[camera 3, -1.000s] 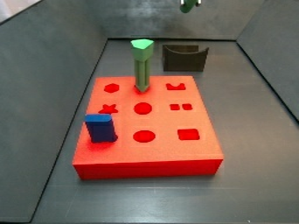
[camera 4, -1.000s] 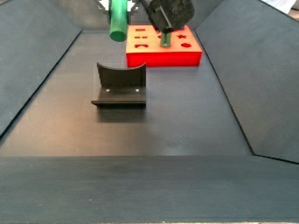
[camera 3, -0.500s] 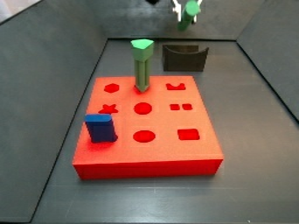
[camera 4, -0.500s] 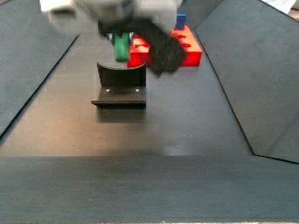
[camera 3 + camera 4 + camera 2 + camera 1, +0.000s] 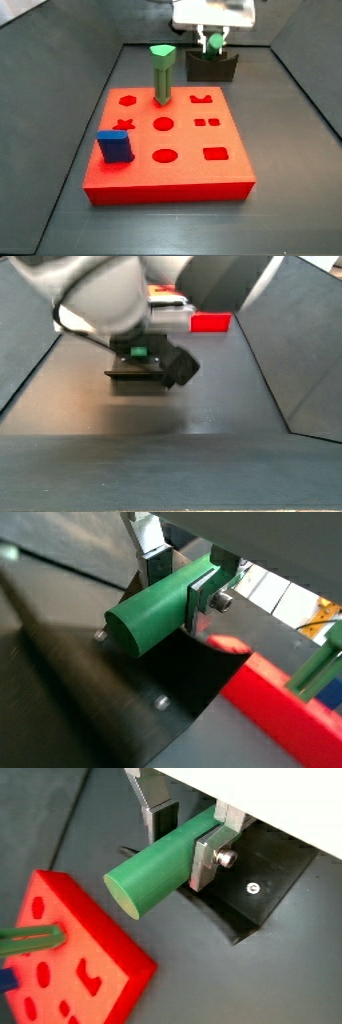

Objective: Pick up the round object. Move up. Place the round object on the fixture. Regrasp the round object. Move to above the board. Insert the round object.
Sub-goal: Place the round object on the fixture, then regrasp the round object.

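Observation:
My gripper [image 5: 182, 842] is shut on the round object [image 5: 158, 866], a dull-green smooth cylinder lying crosswise between the silver fingers [image 5: 205, 856]; the grip shows in both wrist views [image 5: 178, 587]. The cylinder [image 5: 158, 604] hangs just above the notch of the dark fixture [image 5: 187, 684]. In a side view the gripper [image 5: 211, 42] is low over the fixture [image 5: 211, 68], behind the red board [image 5: 167, 140]. In a side view the arm covers most of the scene, with the cylinder's end [image 5: 135, 353] right at the fixture [image 5: 134, 379].
A green peg with an angular bright-green top [image 5: 162, 75] stands in the board's far middle hole. A blue block [image 5: 115, 146] stands at the board's left. Grey walls close in the dark floor [image 5: 301, 190].
The gripper has come down from high above with the cylinder held in it and now sits just over the fixture's notch. The board's pieces have not moved.

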